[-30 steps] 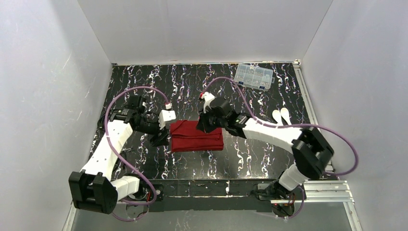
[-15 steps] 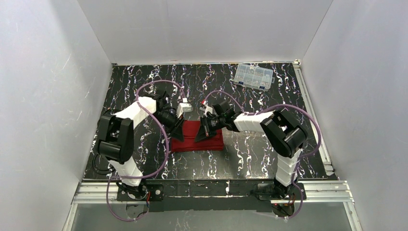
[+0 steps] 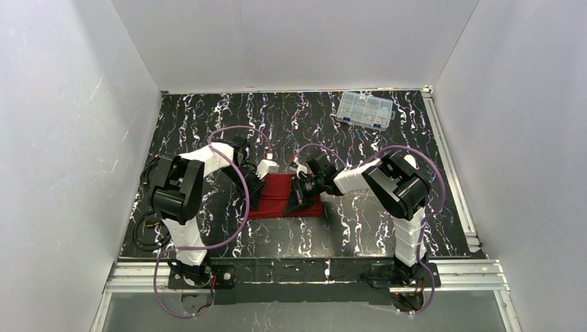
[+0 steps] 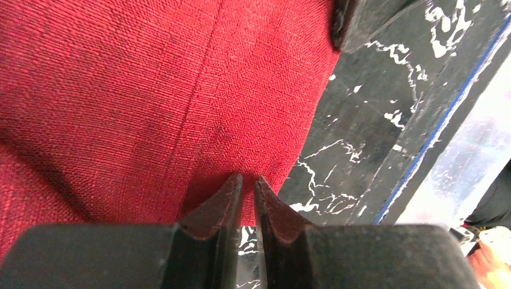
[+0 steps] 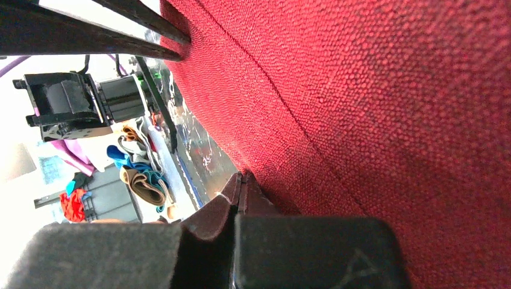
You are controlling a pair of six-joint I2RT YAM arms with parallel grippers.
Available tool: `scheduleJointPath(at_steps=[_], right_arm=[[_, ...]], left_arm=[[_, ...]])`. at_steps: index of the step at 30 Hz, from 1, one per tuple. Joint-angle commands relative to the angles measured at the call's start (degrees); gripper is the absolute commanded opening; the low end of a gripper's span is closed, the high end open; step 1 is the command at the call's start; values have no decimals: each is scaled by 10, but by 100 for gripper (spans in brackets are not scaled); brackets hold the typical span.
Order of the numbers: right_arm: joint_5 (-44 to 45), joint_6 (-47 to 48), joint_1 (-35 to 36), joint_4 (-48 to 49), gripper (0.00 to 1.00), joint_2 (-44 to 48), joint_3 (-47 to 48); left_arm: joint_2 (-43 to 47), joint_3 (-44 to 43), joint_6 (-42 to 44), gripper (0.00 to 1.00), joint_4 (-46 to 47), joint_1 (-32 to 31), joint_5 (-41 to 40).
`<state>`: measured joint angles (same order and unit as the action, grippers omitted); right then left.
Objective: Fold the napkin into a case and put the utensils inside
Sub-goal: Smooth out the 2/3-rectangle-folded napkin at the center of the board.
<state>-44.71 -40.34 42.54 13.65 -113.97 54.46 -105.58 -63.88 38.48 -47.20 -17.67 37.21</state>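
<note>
Napkin (image 3: 278, 196): mid-table (image 3: 360, 228), folded into a deep red layered oblong with a fold line running along it.
Edges: my left gripper (image 4: 247, 185) sits at its 9 o'clock edge, and my right gripper (image 5: 240, 180) is toward 4 o'clock.
Room: table shows all round the cloth; clear box (image 3: 365, 109) well apart at 1 o'clock.
Left gripper: nearly closed, at the napkin's edge.
Right gripper: closed against the cloth; I cannot tell if any is caught.
</note>
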Motion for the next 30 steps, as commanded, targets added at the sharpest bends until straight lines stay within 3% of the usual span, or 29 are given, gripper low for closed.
scheduleJointPath(at_steps=[1, 12, 22, 28, 30], right_arm=[[20, 3, -2, 21, 1, -6, -19], [-30, 26, -19, 14, 1, 32, -60], [-52, 81, -87, -42, 1, 83, -139], [-35, 113, -92, -113, 1, 152, -107], [-20, 117, -89, -134, 2, 186, -85]], left_arm=[[12, 23, 30, 12, 20, -12, -74], [36, 75, 74, 7, 83, -31, -167], [36, 75, 82, 7, 84, -33, -180], [44, 52, 76, 9, 58, -33, -165], [52, 32, 74, 14, 32, -33, -147]])
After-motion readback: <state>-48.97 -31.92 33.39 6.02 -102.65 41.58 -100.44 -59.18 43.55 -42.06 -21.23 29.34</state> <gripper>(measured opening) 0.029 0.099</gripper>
